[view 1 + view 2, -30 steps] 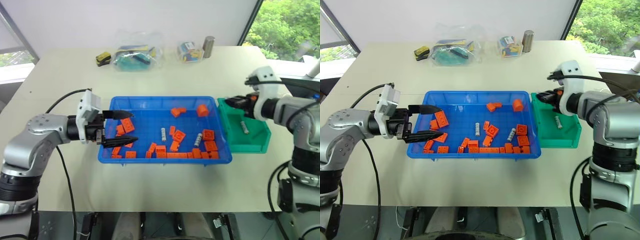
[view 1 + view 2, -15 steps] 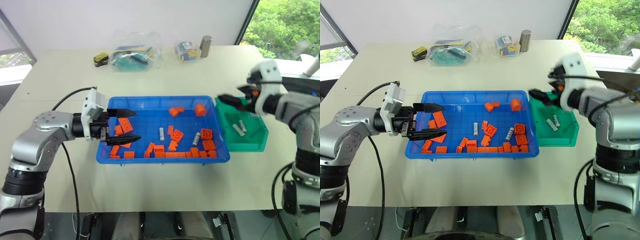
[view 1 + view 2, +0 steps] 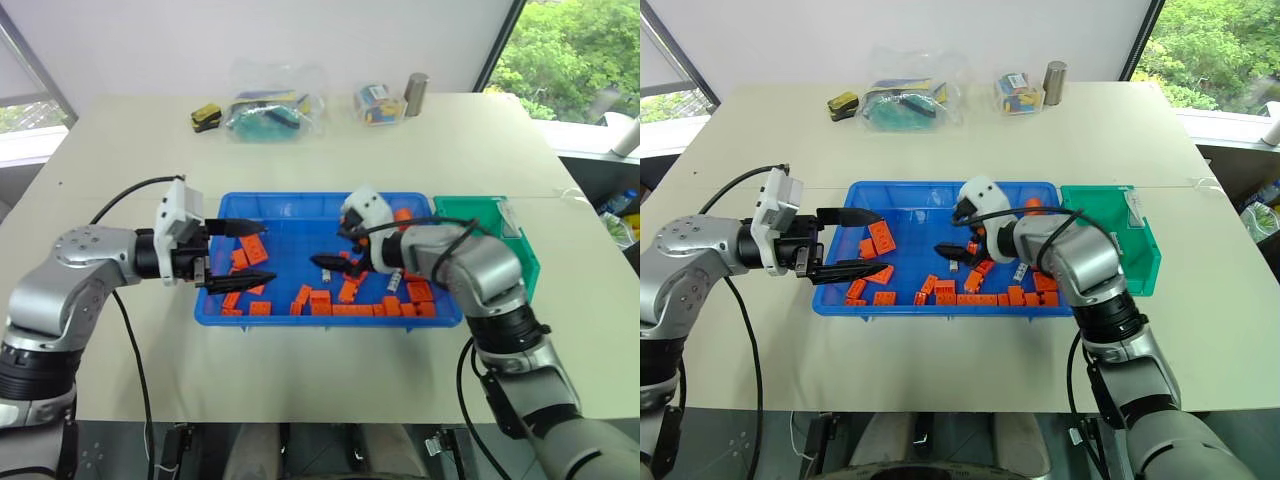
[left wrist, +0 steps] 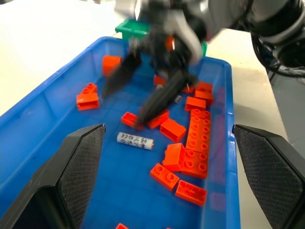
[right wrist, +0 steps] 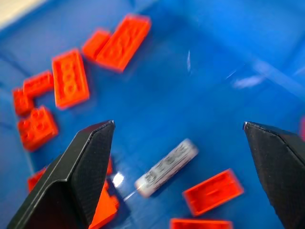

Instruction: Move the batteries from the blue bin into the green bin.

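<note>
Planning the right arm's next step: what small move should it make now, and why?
Probably lower the open right gripper around the small silvery-grey cylindrical battery and close. The battery lies between its spread black fingers on the floor of the shallow bright blue plastic bin, with orange toy bricks nearby.

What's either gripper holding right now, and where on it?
Nothing. Both the left gripper and right gripper are open and empty; a battery lies loose between the right fingers.
</note>
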